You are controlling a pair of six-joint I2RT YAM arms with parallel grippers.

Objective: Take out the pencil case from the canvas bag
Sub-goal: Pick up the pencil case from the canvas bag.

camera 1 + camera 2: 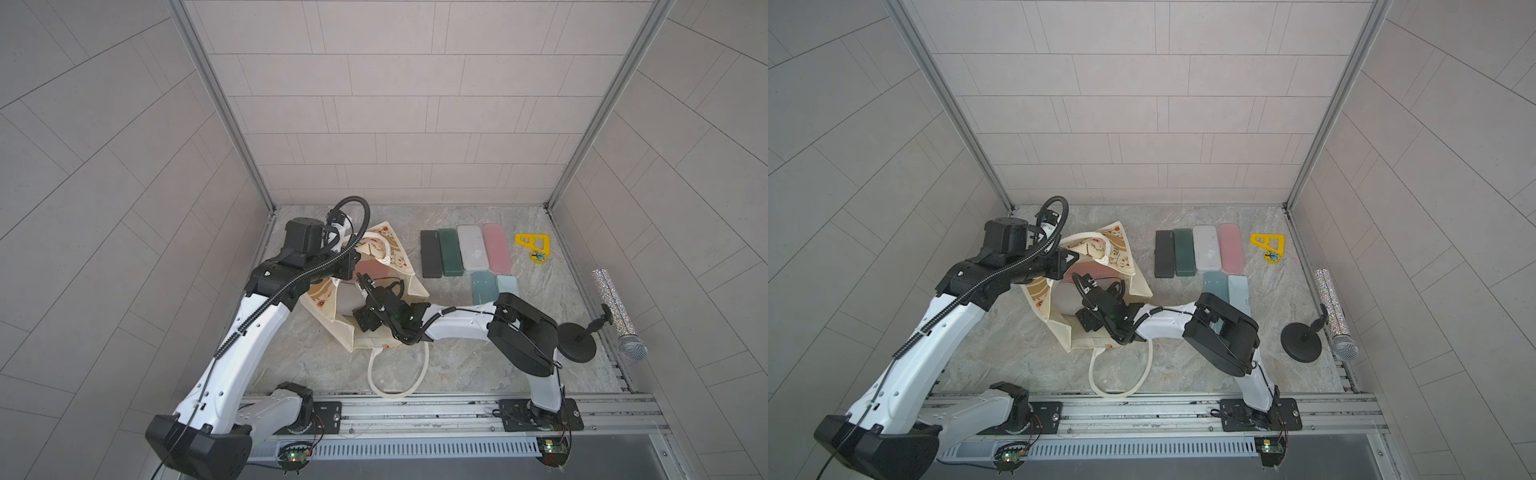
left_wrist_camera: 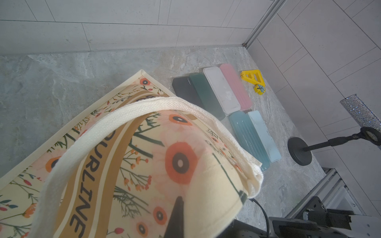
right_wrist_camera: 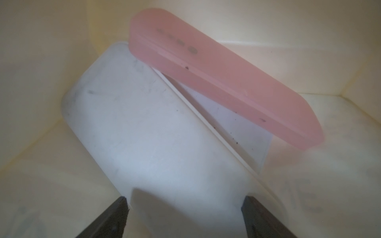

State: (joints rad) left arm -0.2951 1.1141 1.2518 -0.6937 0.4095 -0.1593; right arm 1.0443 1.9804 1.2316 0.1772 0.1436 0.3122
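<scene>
White pencil case lies inside canvas bag, pink pencil case resting across its far end. R gripper jaws open, straddling white case's near end. L gripper jaws closed, pinching bag rim. Other cases lie on table nearby.

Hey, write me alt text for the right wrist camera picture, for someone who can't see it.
Inside a cream canvas bag, a frosted white plastic pencil case lies with a translucent pink plastic pencil case propped slantwise over it. The right gripper is open, its two dark fingers either side of the white case's near end.
</scene>
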